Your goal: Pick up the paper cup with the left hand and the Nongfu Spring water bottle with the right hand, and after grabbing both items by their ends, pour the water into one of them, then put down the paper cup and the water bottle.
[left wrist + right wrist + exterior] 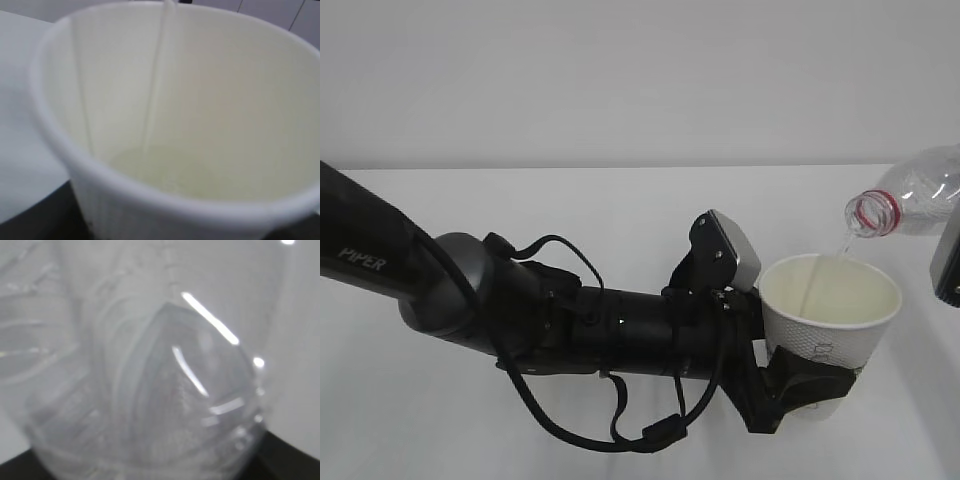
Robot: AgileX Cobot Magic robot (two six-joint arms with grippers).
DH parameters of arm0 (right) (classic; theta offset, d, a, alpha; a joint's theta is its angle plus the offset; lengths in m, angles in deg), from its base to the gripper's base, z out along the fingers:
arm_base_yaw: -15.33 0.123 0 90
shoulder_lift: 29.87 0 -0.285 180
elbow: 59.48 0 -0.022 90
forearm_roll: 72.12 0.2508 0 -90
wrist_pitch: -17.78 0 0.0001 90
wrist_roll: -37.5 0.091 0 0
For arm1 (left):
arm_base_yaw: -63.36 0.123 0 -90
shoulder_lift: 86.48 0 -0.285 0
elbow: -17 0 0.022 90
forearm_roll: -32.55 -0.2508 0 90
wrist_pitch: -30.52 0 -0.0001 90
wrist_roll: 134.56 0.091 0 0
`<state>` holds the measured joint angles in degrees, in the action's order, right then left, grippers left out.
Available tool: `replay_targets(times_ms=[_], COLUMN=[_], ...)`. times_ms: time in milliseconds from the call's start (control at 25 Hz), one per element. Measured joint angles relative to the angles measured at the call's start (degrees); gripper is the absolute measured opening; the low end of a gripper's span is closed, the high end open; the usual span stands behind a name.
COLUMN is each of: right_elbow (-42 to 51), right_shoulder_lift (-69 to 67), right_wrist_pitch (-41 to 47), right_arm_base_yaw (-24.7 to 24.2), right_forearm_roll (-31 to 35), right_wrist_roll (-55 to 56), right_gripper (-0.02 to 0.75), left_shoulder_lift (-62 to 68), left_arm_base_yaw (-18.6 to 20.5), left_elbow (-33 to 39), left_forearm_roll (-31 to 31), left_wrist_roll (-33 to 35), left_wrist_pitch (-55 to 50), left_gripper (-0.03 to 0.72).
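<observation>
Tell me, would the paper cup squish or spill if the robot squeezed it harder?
Probably yes. The cup looks like thin paper, so its wall would likely buckle. The left tool holds it low down, so the top may wobble. Water is pooling inside, so a squeeze could slosh it out.

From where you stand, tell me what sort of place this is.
Probably a robot test bench or lab, not a kitchen: a bare white table against a plain pale wall, a cabled black arm marked PIPER, and only a paper cup and a clear water bottle in use.
</observation>
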<state>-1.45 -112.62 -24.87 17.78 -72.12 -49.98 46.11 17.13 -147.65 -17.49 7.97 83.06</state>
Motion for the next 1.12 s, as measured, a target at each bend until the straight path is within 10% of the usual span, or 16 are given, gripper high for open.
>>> replay_targets(times_ms=[1120], right_elbow=[0.0], right_shoulder_lift=[0.0], right_wrist_pitch=[-0.3], right_arm_base_yaw=[0.0], right_forearm_roll=[0.0], right_wrist_roll=[-0.6], right_gripper=[0.461], left_shoulder_lift=[0.1], left_arm_base_yaw=[0.0], left_elbow=[0.0], left_forearm_roll=[0.0], left_wrist_roll=[0.0], left_wrist_pitch=[0.0], left_gripper=[0.518])
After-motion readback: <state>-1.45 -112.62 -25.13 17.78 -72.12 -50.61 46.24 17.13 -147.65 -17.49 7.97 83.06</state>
